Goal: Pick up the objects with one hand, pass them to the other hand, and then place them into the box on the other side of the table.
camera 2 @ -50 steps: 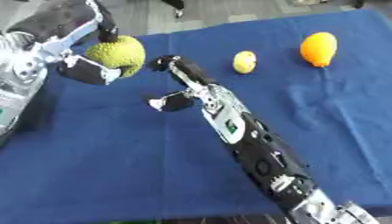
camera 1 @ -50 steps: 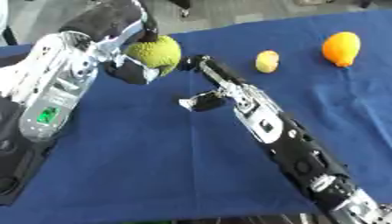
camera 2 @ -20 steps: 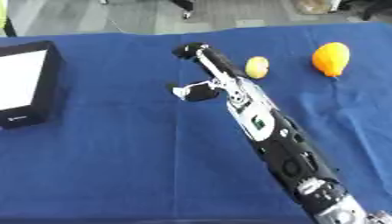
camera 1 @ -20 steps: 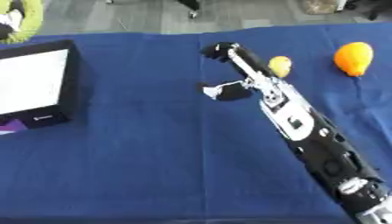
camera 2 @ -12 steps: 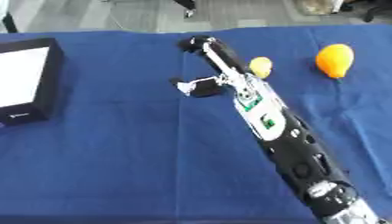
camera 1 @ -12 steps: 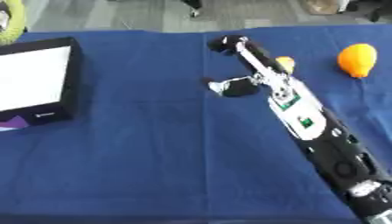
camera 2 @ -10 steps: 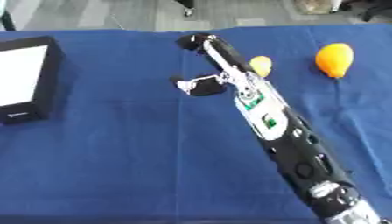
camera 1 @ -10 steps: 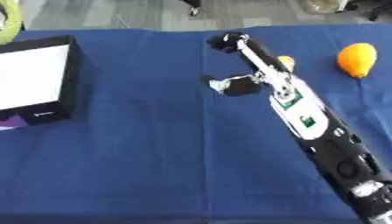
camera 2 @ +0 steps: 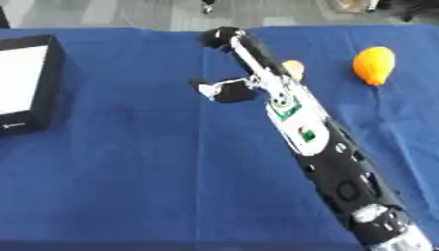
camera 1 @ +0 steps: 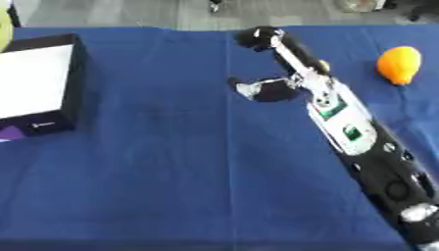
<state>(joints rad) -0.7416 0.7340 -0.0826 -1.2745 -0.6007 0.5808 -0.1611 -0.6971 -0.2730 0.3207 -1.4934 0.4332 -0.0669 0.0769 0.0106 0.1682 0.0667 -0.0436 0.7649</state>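
one right hand (camera 1: 279,46) open mid-table, orange fruit (camera 1: 399,65) beyond

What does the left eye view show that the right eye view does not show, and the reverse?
Only the left eye view shows a sliver of yellow-green at its left edge and a purple patch by the box. Only the right eye view shows most of the small yellow fruit, mostly hidden behind the arm in the other. Both show the box, the orange fruit, the blue cloth and the right hand, open.
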